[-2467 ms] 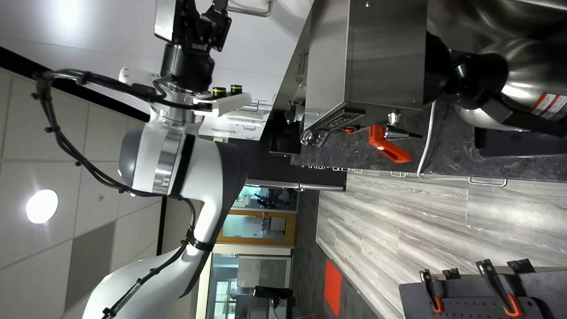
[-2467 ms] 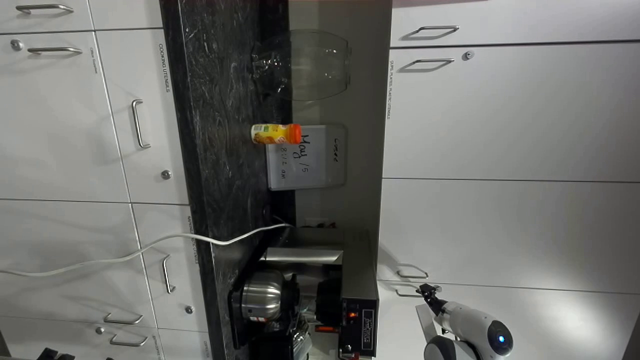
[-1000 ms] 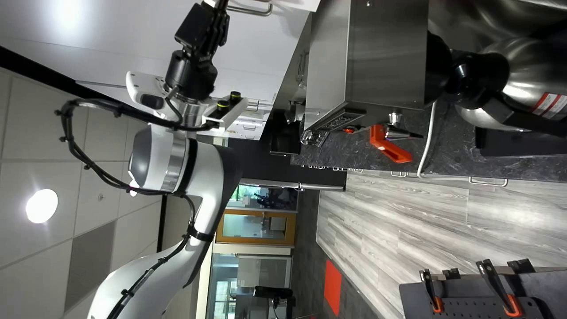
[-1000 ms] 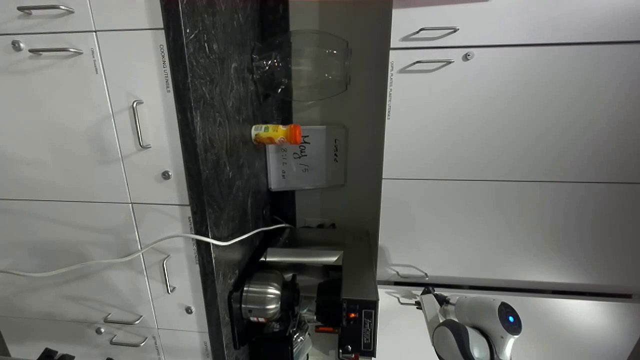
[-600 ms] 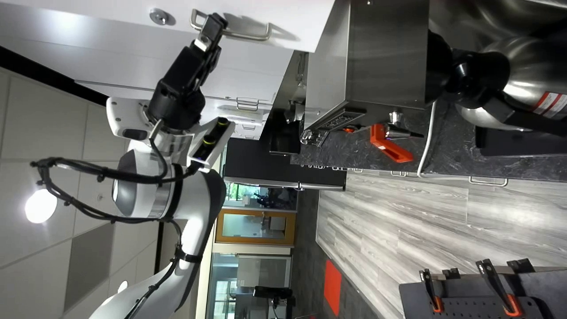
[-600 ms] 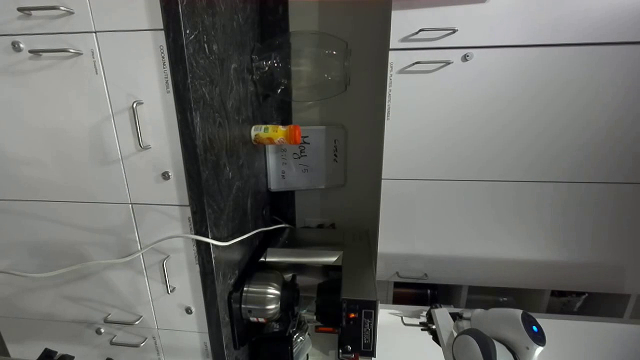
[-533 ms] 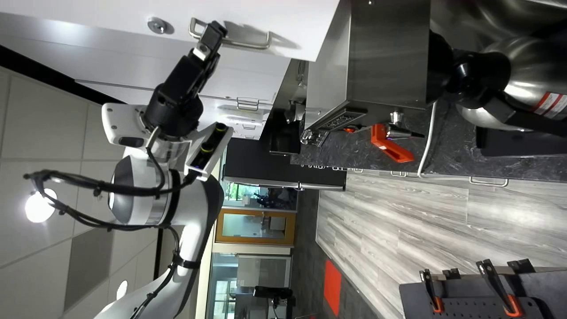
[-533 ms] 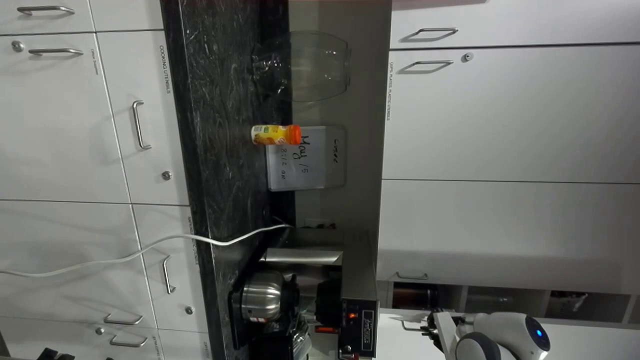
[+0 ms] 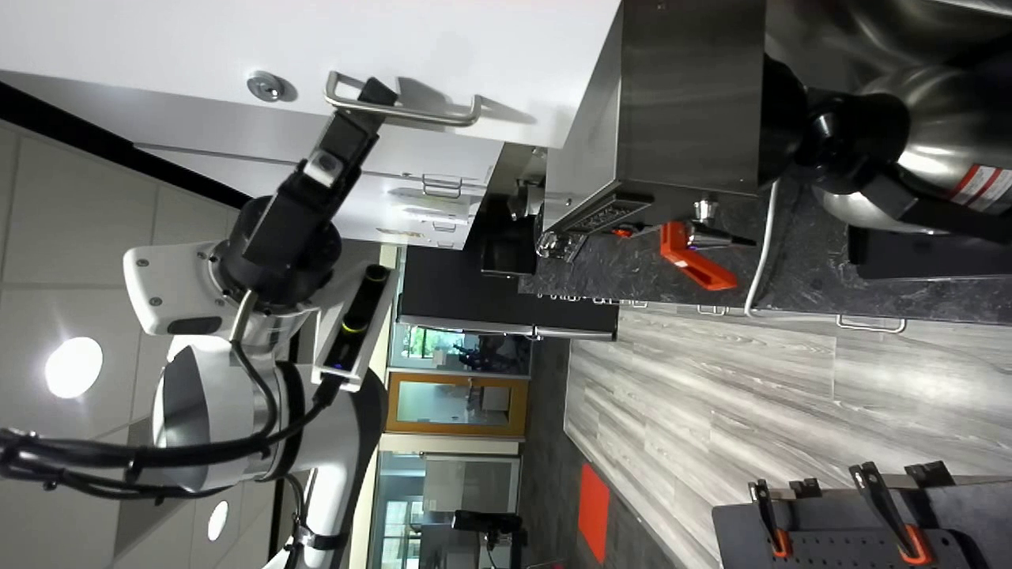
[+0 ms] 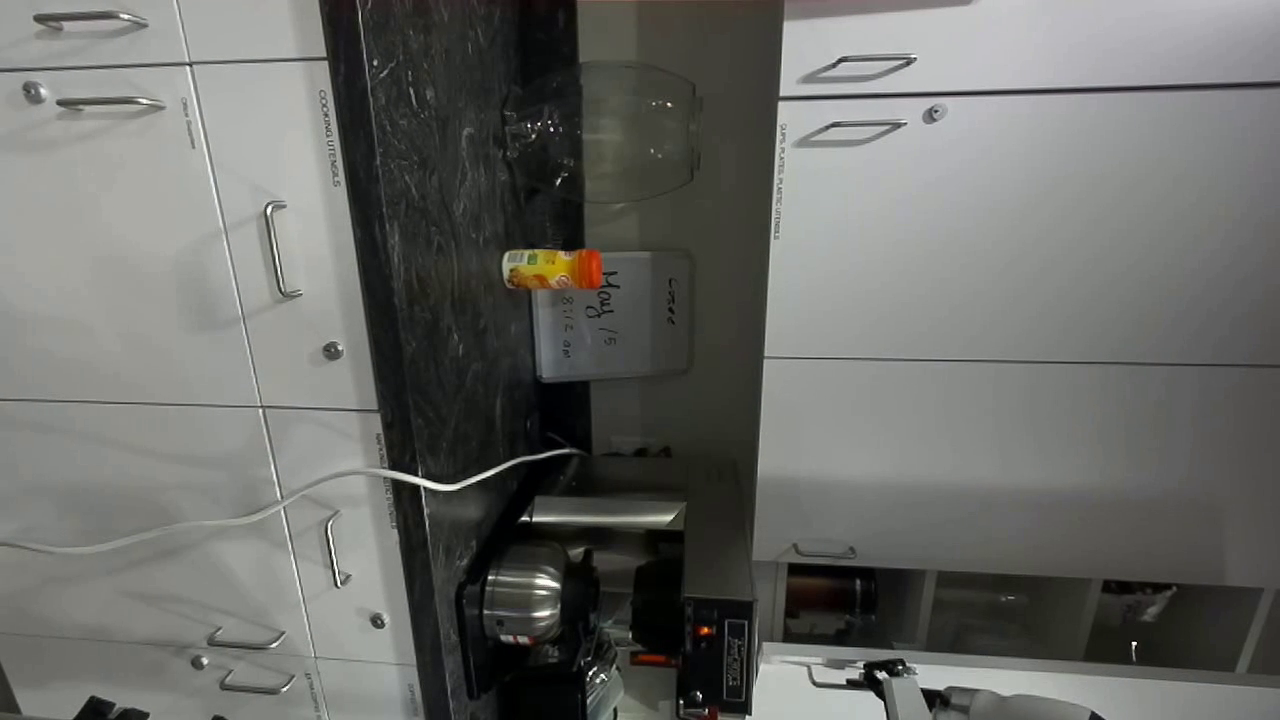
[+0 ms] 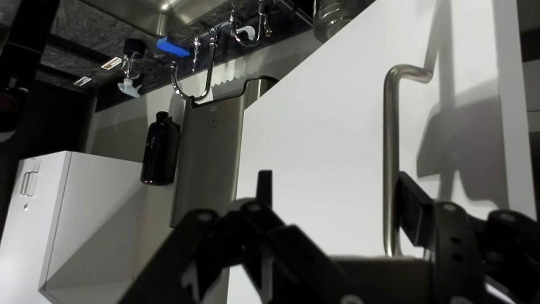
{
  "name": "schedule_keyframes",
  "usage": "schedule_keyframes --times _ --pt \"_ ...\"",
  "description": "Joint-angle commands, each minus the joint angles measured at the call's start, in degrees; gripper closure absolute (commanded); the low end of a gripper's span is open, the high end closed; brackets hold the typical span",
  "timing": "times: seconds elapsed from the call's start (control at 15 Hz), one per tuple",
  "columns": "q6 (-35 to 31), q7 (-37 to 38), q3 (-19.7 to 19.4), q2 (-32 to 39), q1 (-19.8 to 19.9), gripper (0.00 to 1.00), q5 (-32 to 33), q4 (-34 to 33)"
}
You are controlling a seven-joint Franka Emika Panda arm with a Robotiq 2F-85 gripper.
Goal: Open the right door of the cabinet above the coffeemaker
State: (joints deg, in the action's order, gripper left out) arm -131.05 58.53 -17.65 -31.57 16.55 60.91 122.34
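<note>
The right door (image 9: 506, 47) of the white wall cabinet (image 10: 1020, 460) stands ajar, with shelves (image 10: 990, 610) showing behind its edge. Its silver bar handle (image 9: 403, 114) and round silver disc (image 9: 266, 85) are plain to see. In the wrist view, the door (image 11: 312, 160) fills the middle and the handle (image 11: 391, 147) runs along its edge side. My gripper (image 11: 335, 183) is open. Its right finger is hooked behind the handle bar, touching it or nearly so; the left finger is well away from the bar. The gripper also shows in an exterior view (image 10: 880, 672).
The steel coffeemaker (image 9: 688, 87) stands under the cabinet, with a steel pot (image 10: 525, 590) in it. The cabinet's left door, with its handle (image 10: 825, 551), is closed. A white cable (image 10: 440, 485) hangs over the dark counter (image 10: 440, 200). A dark bottle (image 11: 160, 150) shows beyond the door.
The right door was closed at first and has swung outward, uncovering more of the shelves. My gripper has moved away from the cabinet with the handle, one finger staying behind the bar.
</note>
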Motion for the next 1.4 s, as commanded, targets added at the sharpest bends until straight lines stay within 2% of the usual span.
schedule_keyframes --times 0.0,0.27,0.47,0.6,0.87,1.0,1.13,1.33 --pt "5.2 -6.7 -1.1 -5.6 5.6 0.01 -1.0 2.4" --pt "1.2 -13.0 -2.9 -8.2 8.2 0.0 -3.4 3.9" --pt "-2.5 -16.5 -2.2 -8.8 10.0 0.0 -4.5 5.0" --pt "-3.8 -16.6 -0.5 -8.5 10.8 0.0 -4.9 5.2" --pt "-2.2 -13.3 5.5 -8.9 11.9 0.0 -3.9 6.0" --pt "-3.0 -12.6 7.3 -8.9 12.0 0.0 -2.3 6.4" --pt "-4.6 -14.0 7.3 -8.7 11.2 0.0 -0.3 6.6" --pt "-4.7 -19.9 7.9 -10.9 8.1 0.0 3.1 7.3"
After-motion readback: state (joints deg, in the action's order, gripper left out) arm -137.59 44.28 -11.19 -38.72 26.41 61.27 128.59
